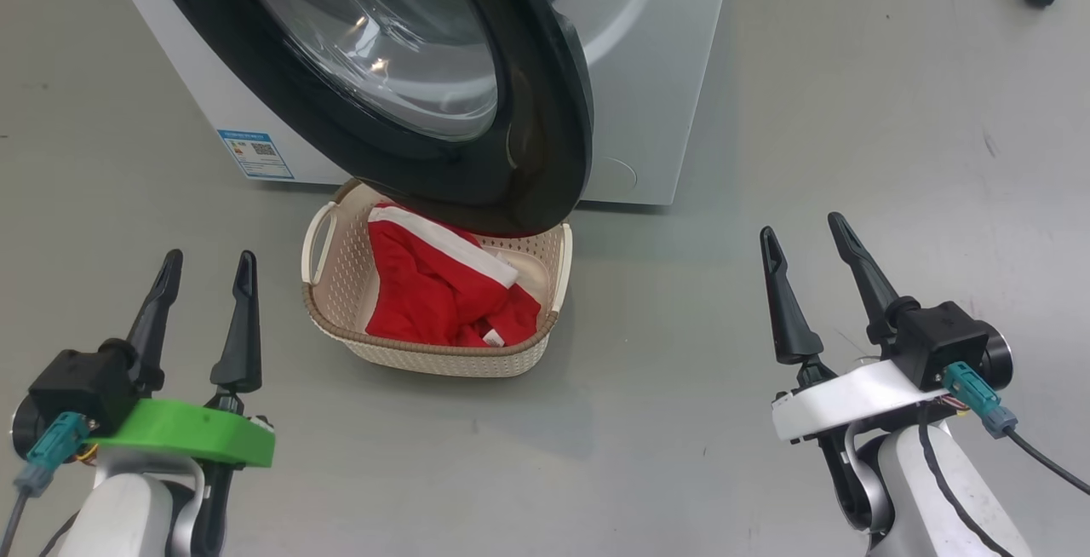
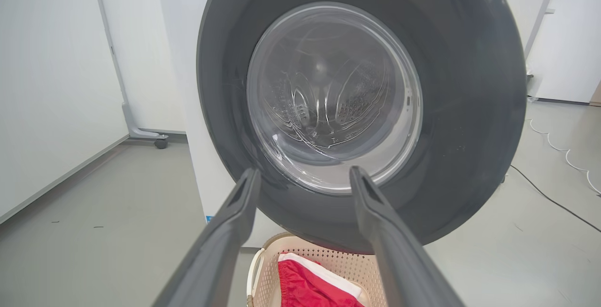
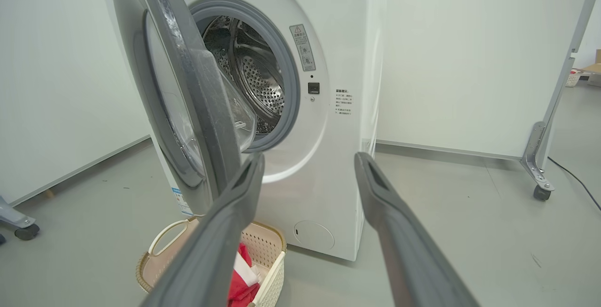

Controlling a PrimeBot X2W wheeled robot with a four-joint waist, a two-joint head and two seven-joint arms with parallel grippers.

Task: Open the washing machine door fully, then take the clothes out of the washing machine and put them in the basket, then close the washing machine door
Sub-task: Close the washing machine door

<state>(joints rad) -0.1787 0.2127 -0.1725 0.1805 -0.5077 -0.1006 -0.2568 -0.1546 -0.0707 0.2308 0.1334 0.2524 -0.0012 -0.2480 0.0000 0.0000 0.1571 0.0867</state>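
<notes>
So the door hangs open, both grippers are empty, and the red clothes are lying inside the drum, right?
Not quite: the head view shows the red clothes lying in the basket on the floor, not in the drum. The rest holds: the door hangs open, and the left gripper and right gripper are both open and empty.

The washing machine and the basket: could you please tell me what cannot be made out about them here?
- Drum, right wrist view: the washing machine door hides its left part, so leftover laundry cannot be ruled out.
- Basket, head view: the door's rim covers its far end.
- Blue sticker, head view: print too small to read.
- Washing machine, head view: top cut off by the upper edge.
</notes>
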